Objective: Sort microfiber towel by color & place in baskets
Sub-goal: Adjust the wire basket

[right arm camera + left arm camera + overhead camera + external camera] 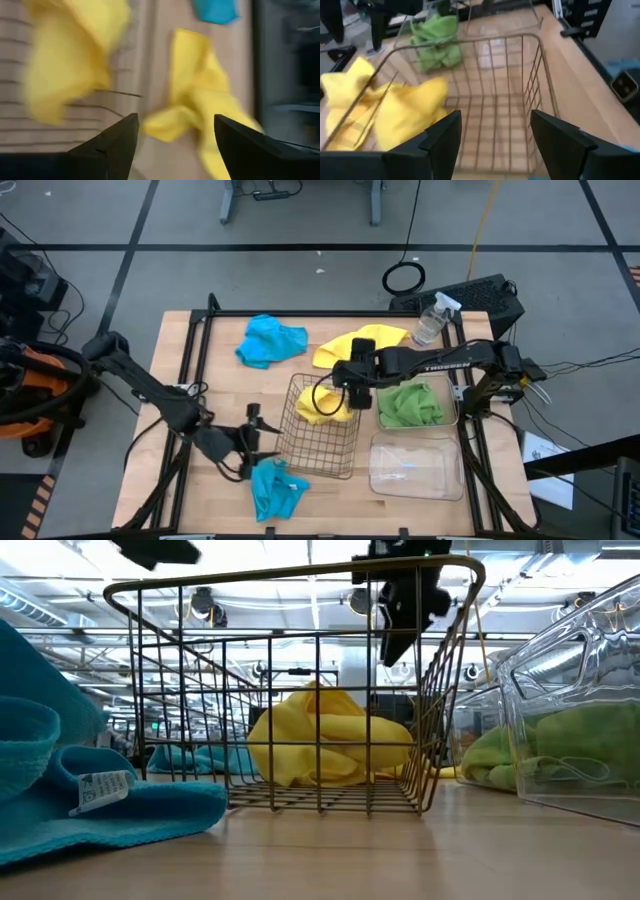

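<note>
A yellow towel lies bunched in the far end of the wire-mesh basket, on its floor and against its wall. My right gripper hangs open above that end with nothing between its fingers; it also shows in the low view as my right gripper. A second yellow towel lies on the table beyond it. My left gripper stands open by the basket's left wall, holding nothing. One blue towel lies near the front edge and another blue towel at the far left. A green towel fills one clear tub.
An empty clear tub stands right of the wire basket, in front of the tub with the green towel. A clear spray bottle stands at the far right corner. Black frame rails run along the table's left and right sides.
</note>
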Controlling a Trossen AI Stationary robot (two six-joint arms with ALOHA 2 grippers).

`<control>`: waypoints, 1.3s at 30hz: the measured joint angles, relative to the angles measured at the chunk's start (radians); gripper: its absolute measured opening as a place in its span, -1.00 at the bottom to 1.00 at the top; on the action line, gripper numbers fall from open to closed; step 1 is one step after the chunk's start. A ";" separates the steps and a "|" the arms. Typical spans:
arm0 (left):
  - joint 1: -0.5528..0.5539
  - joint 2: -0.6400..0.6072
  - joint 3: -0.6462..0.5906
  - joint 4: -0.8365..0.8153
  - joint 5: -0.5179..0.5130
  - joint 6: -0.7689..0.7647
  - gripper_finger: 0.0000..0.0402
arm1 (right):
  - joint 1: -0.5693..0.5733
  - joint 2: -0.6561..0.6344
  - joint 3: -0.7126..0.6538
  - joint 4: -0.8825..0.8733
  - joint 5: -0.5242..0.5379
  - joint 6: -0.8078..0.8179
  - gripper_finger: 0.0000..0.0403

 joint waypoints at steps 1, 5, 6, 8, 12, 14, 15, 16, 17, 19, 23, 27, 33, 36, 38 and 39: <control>-0.008 -0.026 -0.002 -0.036 -0.004 -0.016 0.21 | -0.015 -0.001 0.000 -0.016 0.044 -0.023 0.23; -0.016 -0.080 -0.014 -0.171 -0.050 -0.119 0.21 | -0.149 0.000 -0.012 0.001 0.025 -0.117 0.20; -0.009 -0.079 -0.024 -0.174 -0.057 -0.140 0.21 | -0.190 0.000 -0.025 0.029 -0.031 -0.138 0.20; 0.002 -0.071 -0.049 -0.162 -0.050 -0.171 0.21 | -0.271 0.003 -0.052 0.072 -0.135 -0.168 0.20; 0.013 -0.028 -0.068 -0.120 -0.039 -0.207 0.21 | -0.382 0.004 -0.106 0.175 -0.247 -0.197 0.20; 0.018 0.010 -0.067 -0.060 -0.036 -0.206 0.21 | -0.407 0.012 -0.122 0.189 -0.278 -0.204 0.21; 0.020 0.033 -0.066 -0.035 -0.028 -0.200 0.21 | -0.410 0.016 -0.128 0.185 -0.287 -0.213 0.21; 0.024 0.053 -0.067 -0.027 -0.017 -0.199 0.21 | -0.410 0.027 -0.131 0.185 -0.287 -0.229 0.21; 0.028 0.075 -0.068 -0.010 -0.011 -0.191 0.21 | -0.407 0.035 -0.134 0.198 -0.287 -0.244 0.21; 0.037 0.114 -0.067 0.023 -0.003 -0.179 0.21 | -0.406 0.048 -0.147 0.208 -0.287 -0.265 0.21; 0.059 0.158 -0.064 0.081 -0.002 -0.151 0.21 | -0.407 0.100 -0.148 0.248 -0.279 -0.279 0.21; 0.074 0.166 -0.067 0.138 0.012 -0.093 0.21 | -0.407 0.136 -0.148 0.258 -0.268 -0.277 0.21; 0.068 0.159 -0.068 0.153 0.031 -0.049 0.21 | -0.411 0.171 -0.148 0.253 -0.285 -0.305 0.20; 0.059 0.159 -0.068 0.151 0.033 -0.048 0.21 | -0.412 0.191 -0.148 0.253 -0.287 -0.330 0.14; 0.055 0.159 -0.068 0.150 0.036 -0.048 0.21 | -0.418 0.199 -0.148 0.255 -0.288 -0.332 0.05; 0.052 0.159 -0.068 0.151 0.037 -0.046 0.21 | -0.421 0.203 -0.148 0.255 -0.288 -0.333 -0.01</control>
